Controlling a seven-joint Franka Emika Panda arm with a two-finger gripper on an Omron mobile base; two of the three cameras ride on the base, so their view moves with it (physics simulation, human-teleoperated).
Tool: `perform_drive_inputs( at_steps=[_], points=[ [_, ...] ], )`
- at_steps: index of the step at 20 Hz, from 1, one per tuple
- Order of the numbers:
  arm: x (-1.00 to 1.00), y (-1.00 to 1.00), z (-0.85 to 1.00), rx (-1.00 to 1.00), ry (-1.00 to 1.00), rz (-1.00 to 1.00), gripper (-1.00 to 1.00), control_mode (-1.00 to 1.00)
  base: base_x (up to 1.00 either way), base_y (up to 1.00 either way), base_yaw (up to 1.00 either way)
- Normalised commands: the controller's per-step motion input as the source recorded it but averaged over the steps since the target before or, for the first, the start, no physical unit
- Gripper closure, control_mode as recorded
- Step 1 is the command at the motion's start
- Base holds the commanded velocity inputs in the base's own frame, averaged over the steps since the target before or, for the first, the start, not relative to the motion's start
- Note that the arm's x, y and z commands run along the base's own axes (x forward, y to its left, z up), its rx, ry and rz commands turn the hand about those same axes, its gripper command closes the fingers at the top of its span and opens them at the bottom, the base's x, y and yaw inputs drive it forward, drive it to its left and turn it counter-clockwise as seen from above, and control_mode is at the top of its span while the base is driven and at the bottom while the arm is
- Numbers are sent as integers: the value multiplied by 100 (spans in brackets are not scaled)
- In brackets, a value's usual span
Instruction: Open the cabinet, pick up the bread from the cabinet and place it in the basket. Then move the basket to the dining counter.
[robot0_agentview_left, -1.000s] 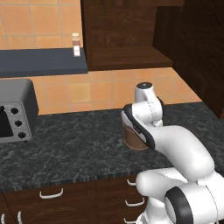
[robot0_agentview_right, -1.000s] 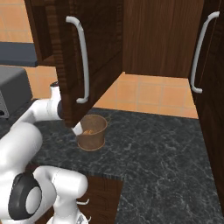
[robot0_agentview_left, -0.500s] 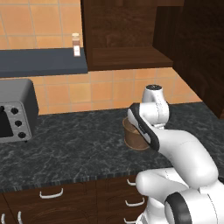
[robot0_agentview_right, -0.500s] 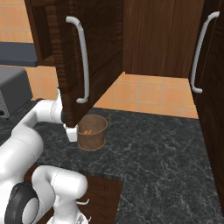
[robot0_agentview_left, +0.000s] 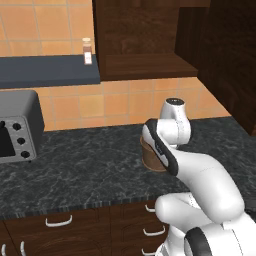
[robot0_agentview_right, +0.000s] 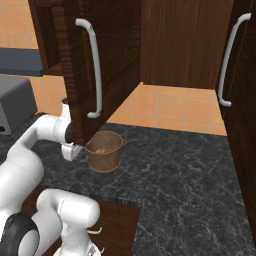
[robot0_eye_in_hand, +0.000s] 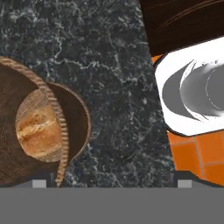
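The cabinet (robot0_agentview_left: 145, 65) hangs with its door (robot0_agentview_right: 107, 65) swung open and its shelf bare. Below it, the basket (robot0_agentview_right: 104, 152) stands on the black granite counter with the bread (robot0_eye_in_hand: 37, 131) lying inside. In the left base view the arm hides part of the basket (robot0_agentview_left: 150, 159). My gripper (robot0_agentview_right: 74, 150) hovers just left of the basket, pointing down. In the hand view the gripper (robot0_eye_in_hand: 111, 183) is open, its tips far apart with nothing between them and the basket (robot0_eye_in_hand: 70, 127) off to the left. The dining counter is out of view.
A grey toaster oven (robot0_agentview_left: 17, 130) sits at the counter's left end. A small bottle (robot0_agentview_left: 87, 51) stands on a dark wall shelf. A second cabinet door with a silver handle (robot0_agentview_right: 230, 60) is on the right. Drawers with white handles (robot0_agentview_left: 59, 220) run below the counter.
The hand has drifted a little away from the basket, leftward in the right base view, staying open. Basket and bread have not moved.
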Motion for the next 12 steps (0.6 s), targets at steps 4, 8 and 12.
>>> perform_drive_inputs(
  at_steps=[4, 8, 12],
  points=[
    [0, 38, 0, 0, -2, -54, -100, -100, 0, 0, 0],
    [0, 2, 0, 0, 0, -34, -100, -100, 0, 0, 0],
    [15, -7, 0, 0, 0, -7, -100, -100, 0, 0, 0]
  ],
)
